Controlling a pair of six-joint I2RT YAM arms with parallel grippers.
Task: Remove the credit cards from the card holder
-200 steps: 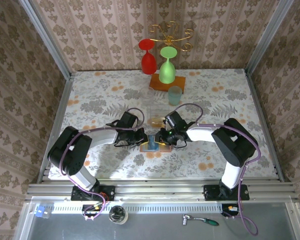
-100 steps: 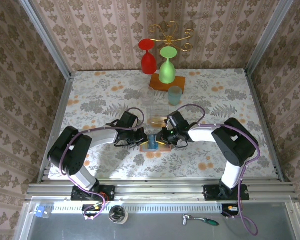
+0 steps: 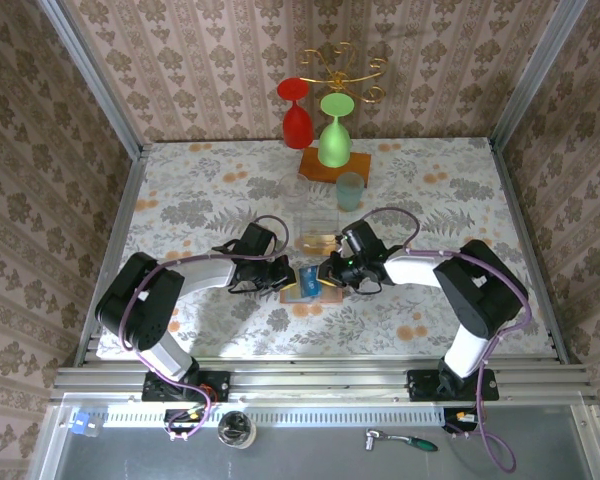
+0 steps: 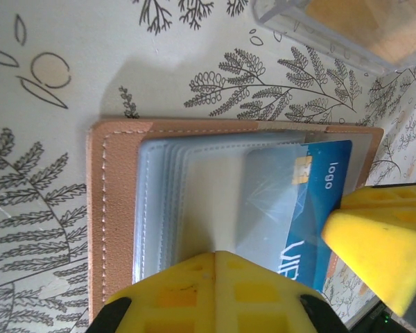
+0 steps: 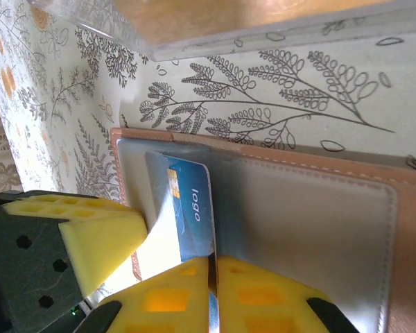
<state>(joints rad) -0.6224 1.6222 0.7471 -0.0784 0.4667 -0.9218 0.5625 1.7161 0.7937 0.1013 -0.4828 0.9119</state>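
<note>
Now: blue credit card sticks partly out of grey pocket, centre-right of left wrist frame. Under it, card holder lies open, flat on table, middle of top view. On holder, left gripper, claw pressed together, pushes down so holder won't slide. Beside it, right gripper pinches card edge, likely to pull card free.
</note>
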